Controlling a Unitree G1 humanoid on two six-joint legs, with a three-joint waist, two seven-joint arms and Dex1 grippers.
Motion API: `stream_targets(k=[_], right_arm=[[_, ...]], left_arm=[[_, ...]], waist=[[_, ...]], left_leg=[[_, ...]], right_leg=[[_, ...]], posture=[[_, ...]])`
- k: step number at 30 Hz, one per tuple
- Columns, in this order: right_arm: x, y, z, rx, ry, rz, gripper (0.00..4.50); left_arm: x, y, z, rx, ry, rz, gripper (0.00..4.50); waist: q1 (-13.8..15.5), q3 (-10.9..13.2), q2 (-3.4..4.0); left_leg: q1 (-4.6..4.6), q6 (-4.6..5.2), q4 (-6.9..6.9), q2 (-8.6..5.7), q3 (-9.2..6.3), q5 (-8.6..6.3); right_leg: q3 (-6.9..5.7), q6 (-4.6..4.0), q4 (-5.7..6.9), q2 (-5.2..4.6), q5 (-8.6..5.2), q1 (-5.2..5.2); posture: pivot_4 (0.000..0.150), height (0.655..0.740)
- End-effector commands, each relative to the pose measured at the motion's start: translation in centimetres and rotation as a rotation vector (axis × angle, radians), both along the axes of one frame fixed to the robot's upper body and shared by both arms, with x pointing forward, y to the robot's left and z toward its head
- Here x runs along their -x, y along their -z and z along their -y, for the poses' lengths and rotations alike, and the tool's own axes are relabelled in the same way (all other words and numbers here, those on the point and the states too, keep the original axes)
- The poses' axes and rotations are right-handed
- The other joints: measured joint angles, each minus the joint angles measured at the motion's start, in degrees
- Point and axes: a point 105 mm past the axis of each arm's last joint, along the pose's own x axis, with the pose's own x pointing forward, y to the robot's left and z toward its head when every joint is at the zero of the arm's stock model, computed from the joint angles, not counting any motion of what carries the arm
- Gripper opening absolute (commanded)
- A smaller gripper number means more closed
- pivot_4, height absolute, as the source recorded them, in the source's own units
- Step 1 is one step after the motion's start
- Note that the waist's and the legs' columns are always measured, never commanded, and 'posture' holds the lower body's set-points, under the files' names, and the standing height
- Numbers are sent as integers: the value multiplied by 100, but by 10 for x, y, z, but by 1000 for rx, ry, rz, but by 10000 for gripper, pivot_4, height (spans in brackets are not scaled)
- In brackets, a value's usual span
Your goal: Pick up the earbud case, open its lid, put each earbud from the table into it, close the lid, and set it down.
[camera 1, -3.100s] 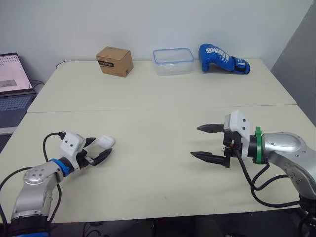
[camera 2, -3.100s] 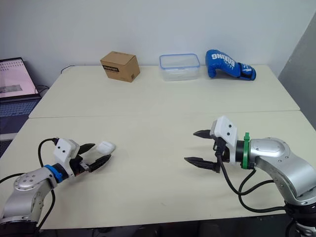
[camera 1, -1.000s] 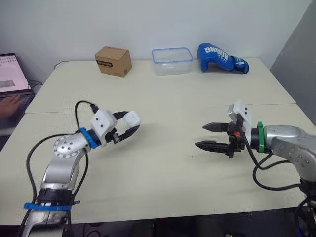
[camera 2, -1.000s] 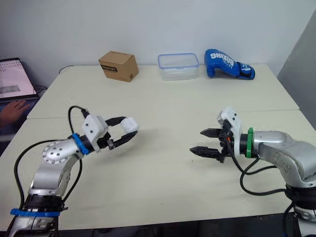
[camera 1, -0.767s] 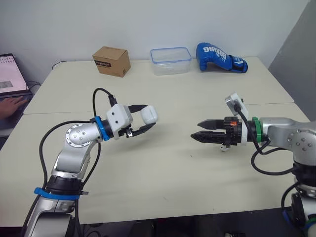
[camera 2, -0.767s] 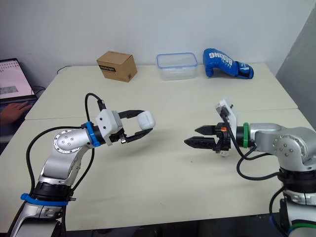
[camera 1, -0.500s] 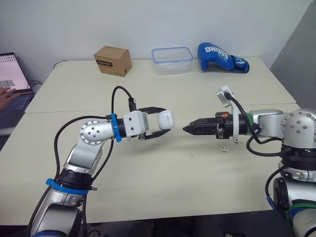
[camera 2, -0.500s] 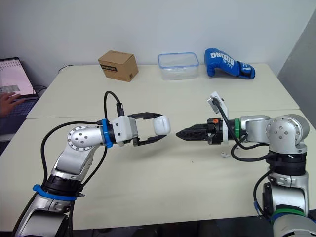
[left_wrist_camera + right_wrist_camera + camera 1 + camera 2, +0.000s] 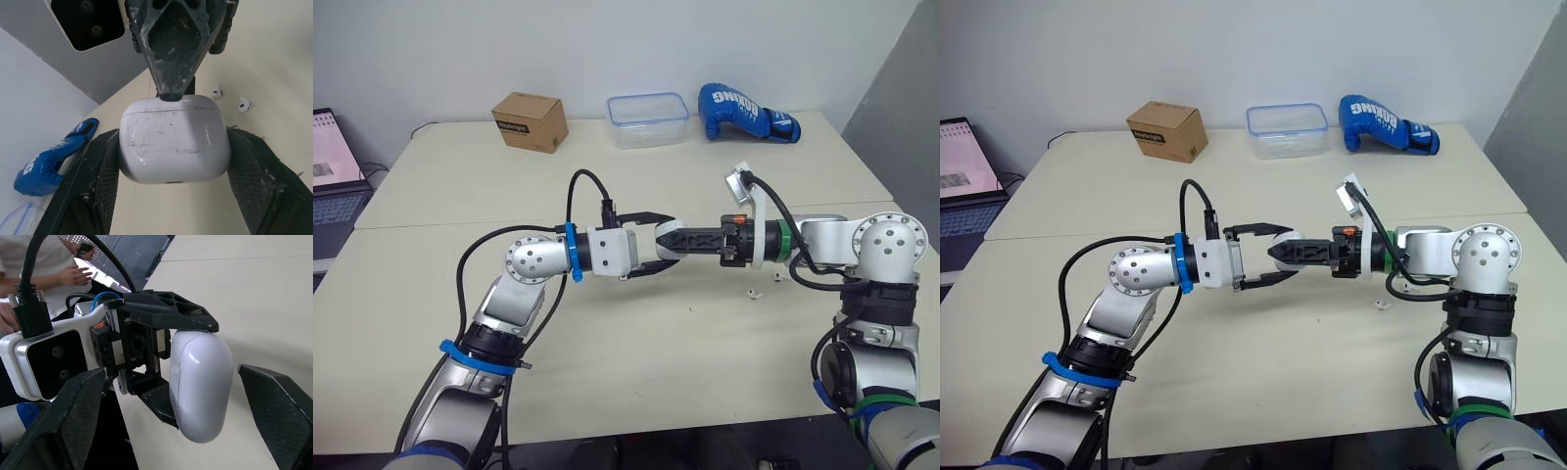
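**Case aloft, lid end facing the right claw**

We have the earbud case (image 9: 173, 139) up off the worktop (image 9: 607, 352), clamped in the left claw (image 9: 666, 245). That claw's fingers (image 9: 102, 166) press on the two narrow ends, so the long axis of the case runs from one finger to the other. The lid (image 9: 171, 104) is shut. Its seam crosses the end farthest from the left wrist, which is the end that looks straight at the right claw (image 9: 685, 241).

The right claw meets the left one nose to nose. Its fingers (image 9: 78, 401) stand well apart and hold nothing. From the left wrist, one of its tips sits right at the lid end, touching or just short of it, and we cannot tell which.

We judge the step in hand to be the passing of the case to the right claw. It turns on the right claw gripping the case before the left one lets go; the seam shows, but we cannot make out the hinge.

The two earbuds (image 9: 217, 91) (image 9: 243, 105) lie on the worktop below the right claw, near its wrist — nearer that arm than the left.
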Motion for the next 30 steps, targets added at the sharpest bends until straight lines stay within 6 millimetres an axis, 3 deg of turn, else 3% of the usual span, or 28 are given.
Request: stream_targets(k=[1, 17, 23, 28, 30], right_arm=[[3, -11, 0, -30, -17, 27, 45000], [8, -8, -3, -38, -21, 9, 45000], [10, -7, -5, -35, -27, 4, 25848], [10, -8, -6, -39, -26, 1, 25848], [10, -8, -6, -39, -24, 1, 22528]], left_arm=[[1, -12, 4, 20, 16, 53, 27617], [-3, -16, 6, 20, 17, 59, 27617], [-5, -18, 6, 24, 16, 64, 27617], [-4, -17, 6, 20, 17, 64, 27617], [-3, -16, 5, 17, 16, 63, 27617]], waist=[[0, 0, 0], [-3, 0, 1], [-3, -1, 1], [-5, -1, 1], [-5, -1, 1]], left_leg=[[0, 0, 0, 0, 1, 0], [0, 1, 0, -1, 0, 0], [0, 1, 0, 0, 0, 0], [0, 1, 0, 0, 0, 0], [0, 1, 0, -1, 0, 0]], right_leg=[[1, 0, 0, 0, 0, 0], [1, 0, 1, 0, 0, 0], [1, 0, 1, 0, 0, 0], [1, 0, 1, 1, 0, 0], [1, 0, 0, 0, 0, 0]], posture=[[1500, 7307], [1500, 7307], [1500, 7307], [1500, 7307], [1500, 7307]])
